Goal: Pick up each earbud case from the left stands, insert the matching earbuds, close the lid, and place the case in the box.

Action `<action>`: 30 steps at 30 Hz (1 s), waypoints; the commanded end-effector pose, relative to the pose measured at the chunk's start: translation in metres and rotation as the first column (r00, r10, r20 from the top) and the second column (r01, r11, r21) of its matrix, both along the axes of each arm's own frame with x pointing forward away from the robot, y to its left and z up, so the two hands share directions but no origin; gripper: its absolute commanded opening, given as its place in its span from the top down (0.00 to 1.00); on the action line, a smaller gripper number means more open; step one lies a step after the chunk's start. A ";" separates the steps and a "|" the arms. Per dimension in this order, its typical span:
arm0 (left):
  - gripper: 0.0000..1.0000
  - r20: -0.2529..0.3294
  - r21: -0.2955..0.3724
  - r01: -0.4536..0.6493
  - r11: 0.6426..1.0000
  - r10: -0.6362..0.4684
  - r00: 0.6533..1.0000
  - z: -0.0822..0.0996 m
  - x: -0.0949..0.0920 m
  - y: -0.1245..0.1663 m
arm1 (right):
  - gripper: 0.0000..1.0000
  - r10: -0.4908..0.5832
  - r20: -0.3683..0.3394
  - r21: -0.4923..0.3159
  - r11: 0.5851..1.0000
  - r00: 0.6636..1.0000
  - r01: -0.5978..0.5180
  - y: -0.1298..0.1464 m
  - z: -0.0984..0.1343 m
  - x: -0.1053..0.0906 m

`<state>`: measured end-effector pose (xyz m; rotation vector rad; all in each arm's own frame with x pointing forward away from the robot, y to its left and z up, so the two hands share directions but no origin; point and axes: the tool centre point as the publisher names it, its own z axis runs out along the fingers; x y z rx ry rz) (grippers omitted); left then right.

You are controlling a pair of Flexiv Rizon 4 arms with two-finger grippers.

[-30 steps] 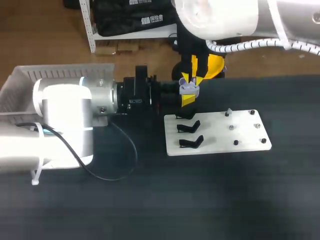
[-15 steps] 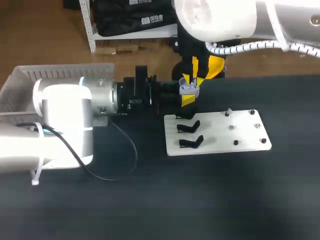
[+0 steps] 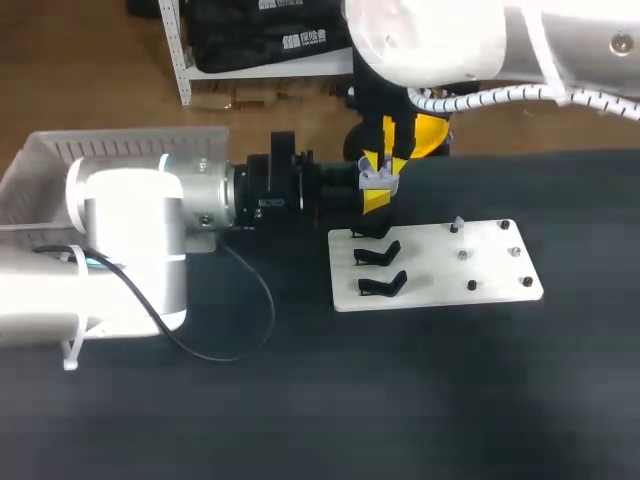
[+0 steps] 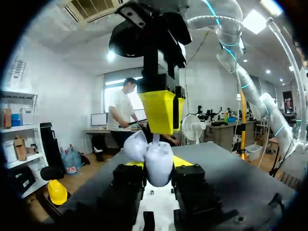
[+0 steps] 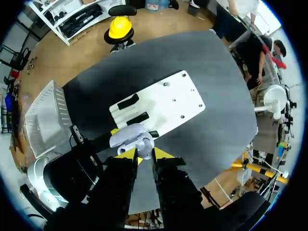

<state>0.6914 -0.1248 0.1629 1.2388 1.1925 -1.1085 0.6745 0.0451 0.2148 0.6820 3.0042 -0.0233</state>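
Observation:
A pale lilac earbud case (image 3: 378, 177) with its lid open is held in the air behind the white stand board (image 3: 435, 262), my left gripper (image 3: 374, 196) shut on it from the left. In the left wrist view the case (image 4: 158, 163) sits between that gripper's (image 4: 158, 169) yellow tips. My right gripper (image 3: 386, 158) comes down from above, shut on a small white earbud (image 4: 155, 139) whose end touches the case's open top. In the right wrist view the earbud (image 5: 145, 143) shows between my right gripper's (image 5: 144, 154) fingers, right over the case (image 5: 127, 136).
Three black stands (image 3: 380, 256) stand bare on the board's left half; several small pegs (image 3: 463, 256) dot its right half. A grey box (image 3: 45, 165) sits at the table's left, behind my left arm.

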 end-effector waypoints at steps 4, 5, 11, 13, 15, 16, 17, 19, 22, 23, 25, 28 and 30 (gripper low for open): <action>1.00 0.007 -0.007 -0.010 1.000 0.010 1.000 -0.001 -0.002 0.000 | 1.00 -0.001 -0.013 -0.006 1.000 1.000 0.001 0.002 -0.003 0.002; 1.00 0.007 -0.007 -0.010 1.000 0.010 1.000 -0.001 -0.002 0.000 | 1.00 -0.001 -0.014 -0.006 1.000 1.000 0.001 0.001 -0.004 0.002; 1.00 0.007 -0.007 -0.010 1.000 0.010 1.000 -0.001 -0.002 0.000 | 1.00 -0.004 -0.021 -0.012 1.000 1.000 0.004 0.000 -0.009 0.001; 1.00 0.007 -0.007 -0.010 1.000 0.010 1.000 -0.001 -0.002 0.000 | 1.00 -0.006 -0.026 -0.014 1.000 1.000 0.006 0.000 -0.011 0.001; 1.00 0.007 -0.007 -0.010 1.000 0.010 1.000 -0.001 -0.002 0.000 | 1.00 -0.007 -0.030 -0.018 1.000 1.000 0.006 0.000 -0.013 0.000; 1.00 0.007 -0.007 -0.010 1.000 0.010 1.000 -0.001 -0.002 0.000 | 1.00 -0.005 -0.032 -0.019 1.000 0.999 0.005 0.001 -0.014 0.000; 1.00 0.007 -0.007 -0.010 1.000 0.010 1.000 -0.001 -0.002 0.000 | 1.00 -0.004 -0.034 -0.019 1.000 0.999 0.003 0.001 -0.014 0.000; 1.00 0.007 -0.007 -0.010 1.000 0.010 1.000 -0.001 -0.002 0.000 | 1.00 -0.004 -0.035 -0.018 1.000 0.999 0.004 0.002 -0.014 -0.001; 1.00 0.007 -0.007 -0.010 1.000 0.010 1.000 -0.001 -0.002 0.000 | 0.83 -0.001 -0.031 -0.011 1.000 1.000 0.001 0.003 -0.011 -0.001; 1.00 0.007 -0.007 -0.010 1.000 0.010 1.000 -0.001 -0.002 0.000 | 0.73 0.000 -0.030 -0.009 1.000 1.000 0.000 0.003 -0.010 -0.002; 1.00 0.007 -0.007 -0.010 1.000 0.010 1.000 -0.001 -0.002 0.000 | 0.58 0.005 -0.024 -0.006 1.000 1.000 -0.005 0.002 -0.007 -0.004; 1.00 0.007 -0.007 -0.010 1.000 0.010 1.000 -0.001 -0.002 0.000 | 0.53 0.023 -0.012 0.009 1.000 1.000 -0.023 -0.001 -0.003 -0.007; 1.00 0.007 -0.007 -0.010 1.000 0.010 1.000 -0.001 -0.002 0.000 | 0.46 0.034 0.003 0.016 0.999 0.999 -0.034 -0.003 -0.001 -0.010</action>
